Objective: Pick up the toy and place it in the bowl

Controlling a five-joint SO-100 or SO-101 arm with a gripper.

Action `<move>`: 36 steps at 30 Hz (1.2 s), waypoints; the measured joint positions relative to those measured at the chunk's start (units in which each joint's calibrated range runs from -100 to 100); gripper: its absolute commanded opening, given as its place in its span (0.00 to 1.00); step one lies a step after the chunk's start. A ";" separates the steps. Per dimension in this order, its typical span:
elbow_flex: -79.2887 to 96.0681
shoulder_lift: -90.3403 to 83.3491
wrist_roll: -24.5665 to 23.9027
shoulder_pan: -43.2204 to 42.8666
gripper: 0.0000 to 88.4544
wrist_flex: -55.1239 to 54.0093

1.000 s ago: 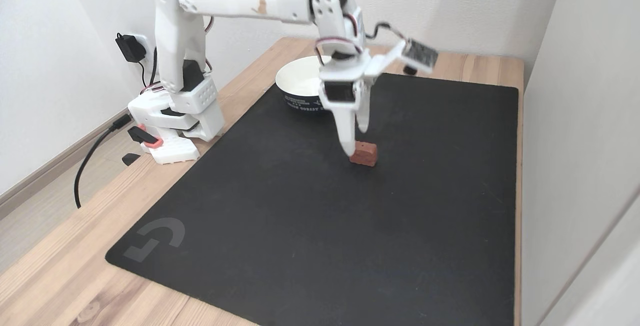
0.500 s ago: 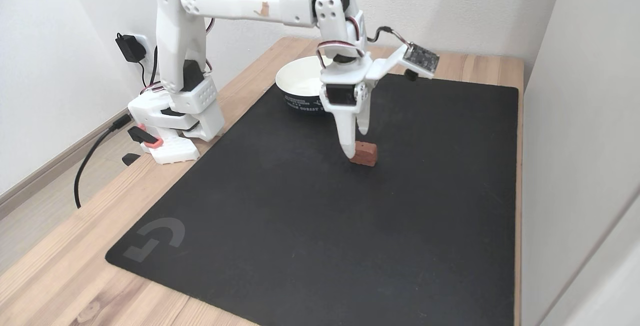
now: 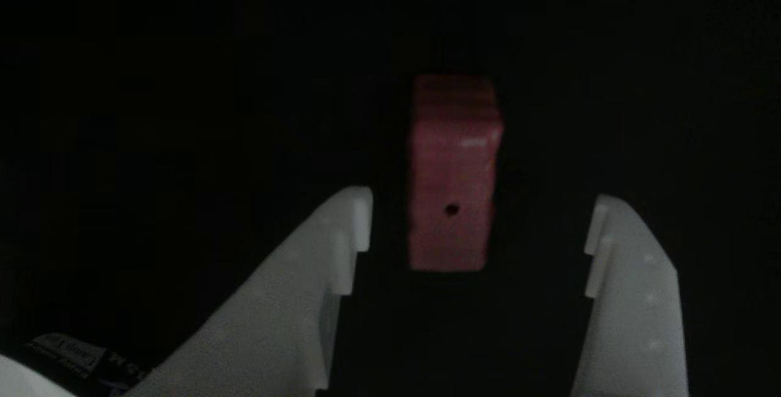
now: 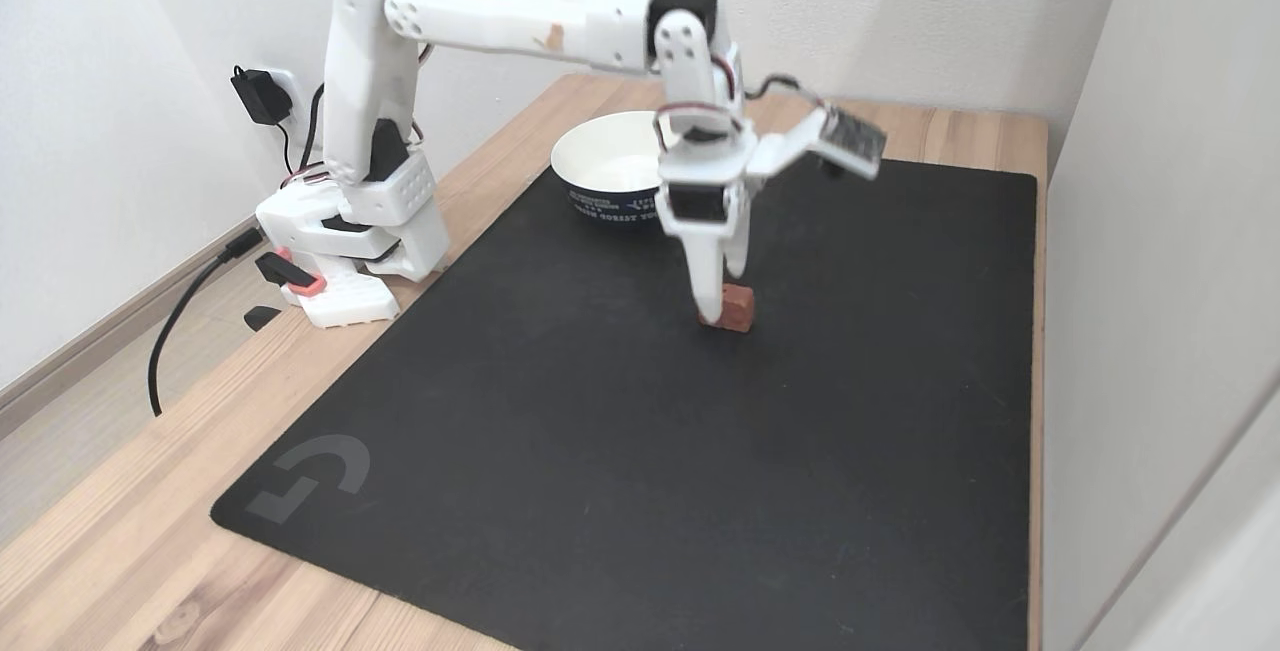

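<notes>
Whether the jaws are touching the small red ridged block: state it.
Apart. In the other view the small red ridged block lies between the open gripper, dark mat showing on both sides.

Arm: reached out from its base, forearm level, wrist bent straight down.
Claw (image 4: 722,303): pointed down, tips low.
Fingers (image 3: 341,244): spread well apart in the other view.

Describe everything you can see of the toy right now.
The toy is a small red-pink rectangular block with ridged sides and a tiny black hole in its upper face. It looks like matte plastic or rubber. It lies flat on the black mat, in front of the bowl. In the other view it sits between the fingers of the open end effector, with gaps on both sides, so nothing grips it yet.
</notes>
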 measured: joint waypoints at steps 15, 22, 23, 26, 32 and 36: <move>-1.13 8.41 -0.10 -0.50 0.27 -5.32; -1.23 8.58 -0.15 -0.50 0.27 -5.32; -1.32 8.58 -0.15 -0.50 0.27 -5.32; -1.51 8.58 -0.05 -0.50 0.27 -4.22; -1.89 8.58 -0.05 -0.50 0.20 -2.53; -1.89 8.58 0.00 0.33 0.02 -2.36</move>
